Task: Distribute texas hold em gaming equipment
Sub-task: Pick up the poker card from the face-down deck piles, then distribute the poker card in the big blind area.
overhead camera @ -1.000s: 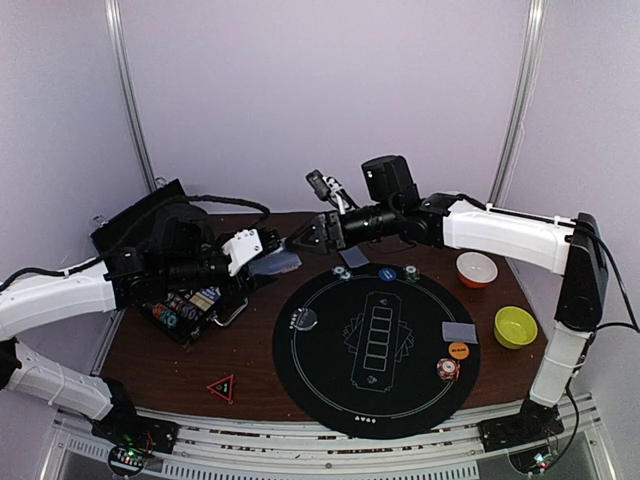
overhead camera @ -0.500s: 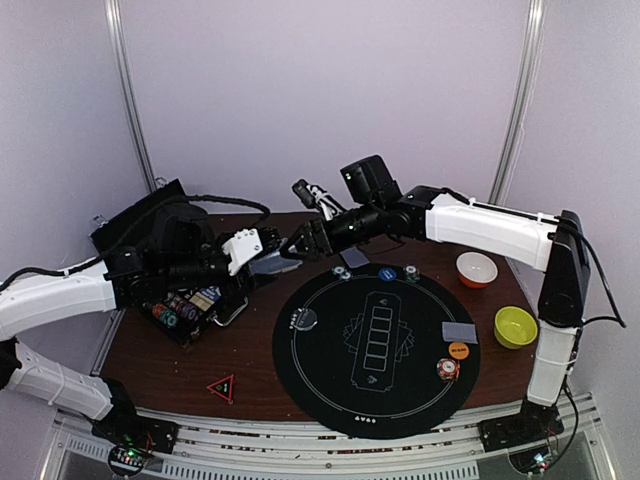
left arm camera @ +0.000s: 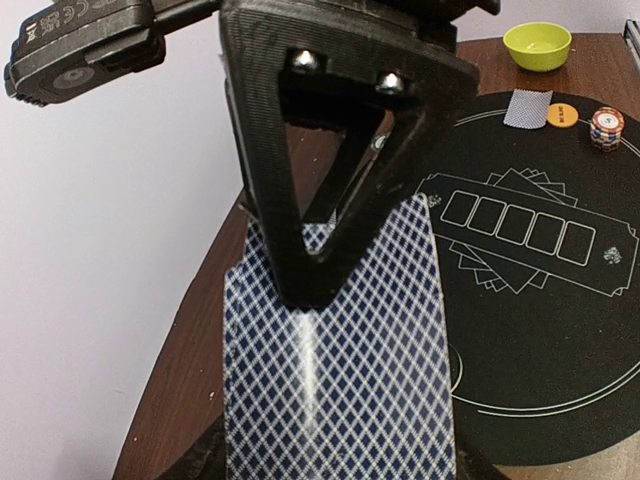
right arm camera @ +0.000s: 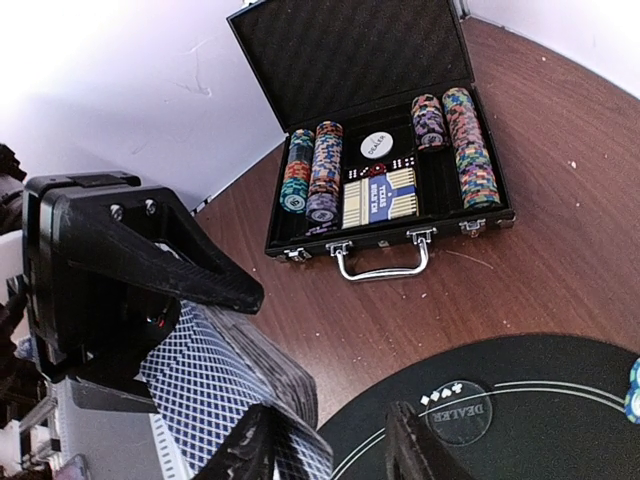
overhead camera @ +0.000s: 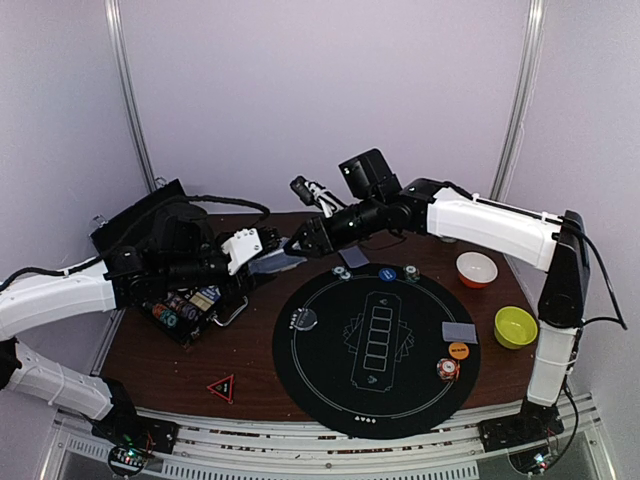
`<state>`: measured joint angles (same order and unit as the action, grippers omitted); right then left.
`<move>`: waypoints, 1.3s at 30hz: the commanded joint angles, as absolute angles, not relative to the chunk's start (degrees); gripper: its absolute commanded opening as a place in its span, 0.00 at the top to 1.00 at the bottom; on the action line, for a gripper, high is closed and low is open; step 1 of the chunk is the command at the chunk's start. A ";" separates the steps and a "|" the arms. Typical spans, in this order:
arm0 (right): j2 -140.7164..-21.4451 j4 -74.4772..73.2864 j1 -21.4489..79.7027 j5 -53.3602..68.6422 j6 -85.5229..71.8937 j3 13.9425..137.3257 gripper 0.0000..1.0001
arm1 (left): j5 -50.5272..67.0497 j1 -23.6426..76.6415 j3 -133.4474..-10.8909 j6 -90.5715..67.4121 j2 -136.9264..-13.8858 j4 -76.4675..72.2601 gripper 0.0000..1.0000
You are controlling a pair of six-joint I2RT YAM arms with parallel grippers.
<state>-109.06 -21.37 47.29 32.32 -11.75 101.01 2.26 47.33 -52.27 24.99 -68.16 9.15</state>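
While the worktop carries the round mat and the open case at its 9 o'clock, the work sits just off the mat's 11 o'clock edge. Our left gripper is clamped on the deck, backs up. In the top view it offers the deck with the long axis running roughly 9 to 3 o'clock, free end toward 3. Our right gripper meets that end from 3 o'clock. One of its fingers lies over the top card. Its wrist view shows the jaws part-way apart with the deck's corner between them, and nothing pinched that we can see. We judge the step to be peeling one card off, and the right arm is the one placed for it, drawing along the long axis toward 3. On the mat near 3 to 4 o'clock lie a card, chips and an orange button.
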 commanded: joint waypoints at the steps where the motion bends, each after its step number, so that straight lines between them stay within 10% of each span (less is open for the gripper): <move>1: -107.61 -24.61 47.34 30.26 -10.66 102.66 0.64 | 2.33 47.12 -53.10 25.64 -67.50 5.27 0.45; 17: -106.23 -36.77 47.29 25.81 -6.89 108.62 1.00 | 2.10 47.09 -52.98 25.29 -67.50 5.45 0.45; 31: -99.49 -46.20 41.68 34.05 -4.60 113.46 1.00 | 2.78 47.11 -52.73 24.45 -67.47 5.36 0.45; 39: -84.76 -50.61 21.08 30.65 -11.47 87.51 1.00 | 2.73 47.11 -52.33 24.42 -66.99 5.03 0.45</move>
